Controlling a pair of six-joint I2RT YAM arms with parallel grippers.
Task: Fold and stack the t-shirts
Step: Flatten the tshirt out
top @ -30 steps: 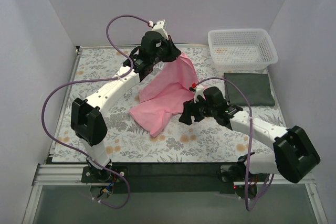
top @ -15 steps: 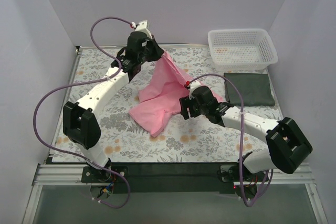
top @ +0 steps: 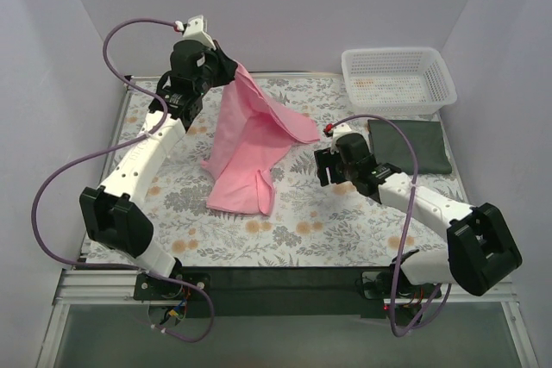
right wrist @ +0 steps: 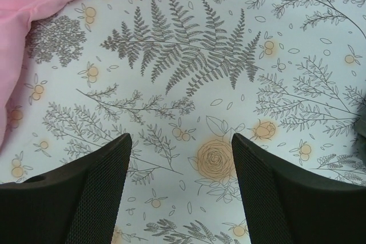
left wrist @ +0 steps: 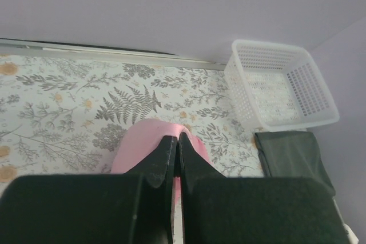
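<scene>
This looks like a robot laboratory cell, not a home: plain pale walls (top: 60, 49) close the table (top: 345, 239) on three sides, a left arm (top: 142, 152) and a right arm (top: 423, 204) stand on a metal rail (top: 95, 286), and purple cables (top: 34, 213) hang loose.

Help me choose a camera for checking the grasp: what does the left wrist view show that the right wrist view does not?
Only the left wrist view shows the left gripper shut on the light pink cloth t-shirt, plus the white plastic mesh basket and the flat folded dark green t-shirt next to it. Only the right wrist view shows the right gripper, open and holding nothing, over bare cloth. Both show the floral-patterned table cloth and some of the pink t-shirt.
</scene>
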